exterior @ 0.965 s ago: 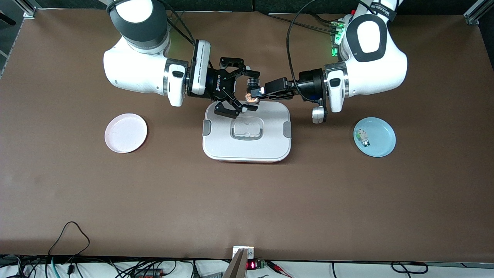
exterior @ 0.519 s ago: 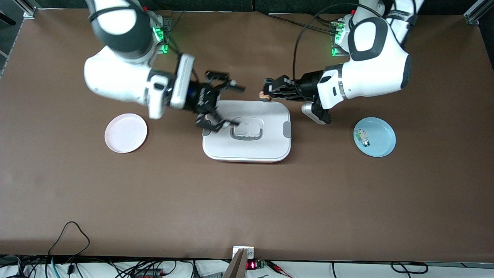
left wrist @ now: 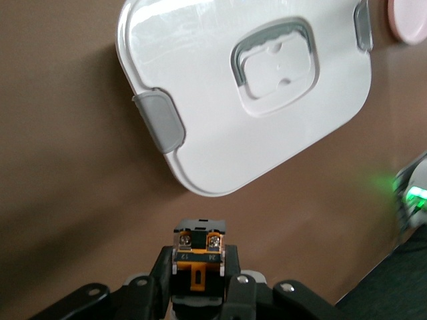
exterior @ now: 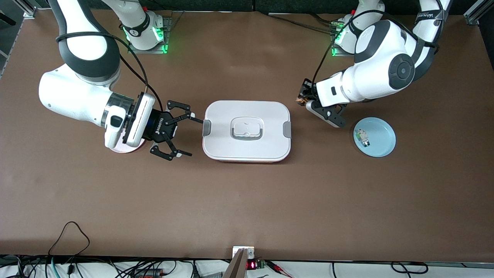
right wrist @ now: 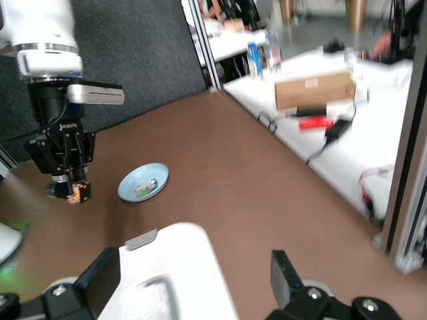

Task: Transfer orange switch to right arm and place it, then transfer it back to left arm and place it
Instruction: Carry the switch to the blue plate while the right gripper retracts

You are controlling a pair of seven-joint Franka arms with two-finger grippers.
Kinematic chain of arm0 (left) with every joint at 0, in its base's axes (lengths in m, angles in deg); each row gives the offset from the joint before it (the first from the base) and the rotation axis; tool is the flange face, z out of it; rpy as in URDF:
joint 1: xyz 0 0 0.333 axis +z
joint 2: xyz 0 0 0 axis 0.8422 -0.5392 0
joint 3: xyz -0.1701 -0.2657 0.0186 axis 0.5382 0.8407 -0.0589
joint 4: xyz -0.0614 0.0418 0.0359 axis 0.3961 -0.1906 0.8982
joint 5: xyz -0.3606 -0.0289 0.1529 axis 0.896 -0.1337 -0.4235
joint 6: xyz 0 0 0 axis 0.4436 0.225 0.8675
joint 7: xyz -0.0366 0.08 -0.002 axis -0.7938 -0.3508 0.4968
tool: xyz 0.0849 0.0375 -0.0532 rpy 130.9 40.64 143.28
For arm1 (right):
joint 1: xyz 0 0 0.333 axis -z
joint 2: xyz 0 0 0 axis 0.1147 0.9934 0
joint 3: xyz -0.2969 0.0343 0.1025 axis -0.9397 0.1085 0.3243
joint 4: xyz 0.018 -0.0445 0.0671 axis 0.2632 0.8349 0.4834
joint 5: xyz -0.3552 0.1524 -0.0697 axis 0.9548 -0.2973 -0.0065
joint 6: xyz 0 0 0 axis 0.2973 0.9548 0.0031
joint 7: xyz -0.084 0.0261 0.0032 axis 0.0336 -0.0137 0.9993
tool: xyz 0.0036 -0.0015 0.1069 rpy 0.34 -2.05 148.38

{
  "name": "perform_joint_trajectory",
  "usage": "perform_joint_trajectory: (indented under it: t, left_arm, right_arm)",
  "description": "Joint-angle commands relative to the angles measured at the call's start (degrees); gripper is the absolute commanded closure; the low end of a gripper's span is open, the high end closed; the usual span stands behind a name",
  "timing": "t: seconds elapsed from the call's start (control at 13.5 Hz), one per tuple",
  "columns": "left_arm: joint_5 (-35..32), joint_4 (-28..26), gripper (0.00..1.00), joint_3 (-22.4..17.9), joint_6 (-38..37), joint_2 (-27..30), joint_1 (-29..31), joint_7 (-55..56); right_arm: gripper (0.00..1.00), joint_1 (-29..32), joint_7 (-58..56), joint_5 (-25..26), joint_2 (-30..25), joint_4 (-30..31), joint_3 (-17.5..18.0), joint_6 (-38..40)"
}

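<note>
Front view: left gripper (exterior: 302, 97) pinches the switch (exterior: 300, 101) beside the box (exterior: 247, 154); right gripper (exterior: 184, 134), spread, hangs beside the box.

orange switch (left wrist: 198, 261) – black-orange, held aloft | box (exterior: 247, 130) – white, lidded, mid-table

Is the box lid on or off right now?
On. The white lid sits flush on the box, handle recess up, with both grey side clips against its ends in the front view.

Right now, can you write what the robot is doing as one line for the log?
left gripper: shut on orange switch, over table beside box | right gripper: open, empty, beside box near pink plate
</note>
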Motion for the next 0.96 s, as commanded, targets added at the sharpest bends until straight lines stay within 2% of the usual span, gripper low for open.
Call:
perform_joint_trajectory:
  t: [0.0, 0.07, 0.3, 0.45, 0.52, 0.59, 0.74, 0.82, 0.89]
  left_arm:
    - [-3.21, 0.92, 0.90, 0.03, -2.21, -1.51, 2.54, -12.07]
    - [-5.75, 0.91, 0.90, 0.03, -2.30, -1.95, 2.81, -15.33]
    - [-11.22, 0.65, 0.90, 0.03, -3.96, -3.01, 4.82, -26.66]
    - [-13.93, 0.65, 0.90, 0.03, -5.11, -3.36, 7.72, -35.10]
    - [-16.04, 0.48, 0.90, 0.03, -5.03, -3.89, 8.87, -39.14]
    - [-17.71, -0.13, 0.90, 0.03, -4.85, -4.15, 10.18, -42.58]
    - [-22.45, -0.84, 0.90, 0.03, -4.41, -5.03, 11.86, -47.78]
    - [-23.43, -1.37, 0.90, 0.12, -3.37, -5.12, 14.04, -49.71]
    - [-23.44, -3.20, 0.90, 0.03, -1.10, -5.21, 15.72, -53.12]
  right_arm:
    - [0.00, 0.83, 17.29, 11.18, -2.63, -0.08, 0.89, 1.61]
    - [0.00, 0.92, 23.10, 14.88, -3.25, -0.08, 0.80, 1.96]
    - [0.00, 0.84, 39.71, 21.14, -4.48, -0.08, -0.08, 5.29]
    - [0.00, 0.66, 52.88, 30.87, -4.75, -0.17, -0.17, 5.39]
    - [0.00, 0.57, 61.30, 33.53, -5.18, -0.08, -0.17, 7.04]
    - [0.00, 0.31, 69.39, 35.82, -5.36, -0.17, -0.34, 10.62]
    - [0.00, -0.04, 77.88, 48.08, -6.76, -0.34, -1.83, 18.27]
    - [0.00, -0.05, 79.48, 50.84, -7.12, -1.74, -2.88, 23.18]
    - [0.00, -0.13, 79.93, 51.65, -7.38, -4.62, -5.42, 29.58]
